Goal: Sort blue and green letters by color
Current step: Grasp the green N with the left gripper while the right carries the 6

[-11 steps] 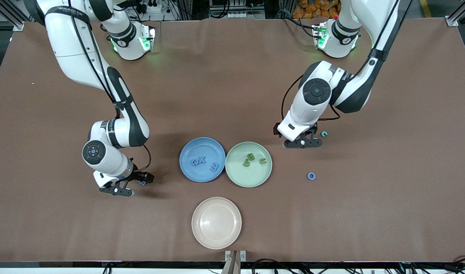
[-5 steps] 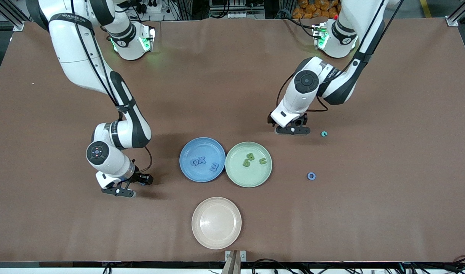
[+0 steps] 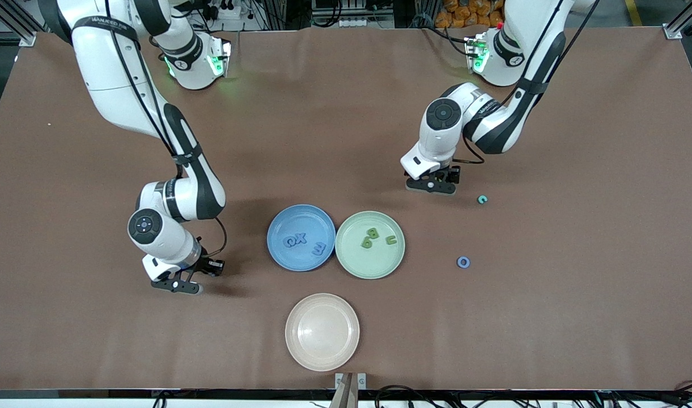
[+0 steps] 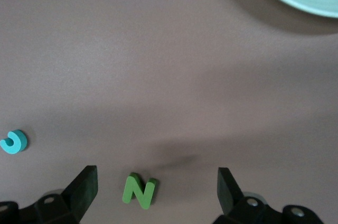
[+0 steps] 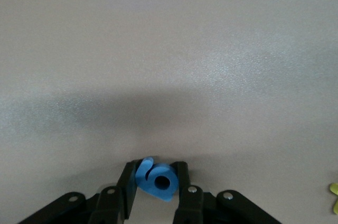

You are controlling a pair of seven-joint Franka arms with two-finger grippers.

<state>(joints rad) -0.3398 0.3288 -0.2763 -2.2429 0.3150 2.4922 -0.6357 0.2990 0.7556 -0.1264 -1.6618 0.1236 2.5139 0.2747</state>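
My right claw (image 5: 156,182) is clamped on a blue letter (image 5: 156,177), its fingers (image 5: 128,184) pressing either side, low over the surface (image 3: 96,340) toward the right arm's end. The letter sits tilted between them; I cannot tell which letter it is. My left claw (image 4: 157,192) stands wide apart, with a green N (image 4: 139,191) lying flat between its fingers, touching neither. The blue plate (image 3: 277,252) carries three blue letters, the green plate (image 3: 351,263) three green ones.

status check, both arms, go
Right gripper shut on blue letter, low over table. Left gripper open over green N. Nothing in the way.
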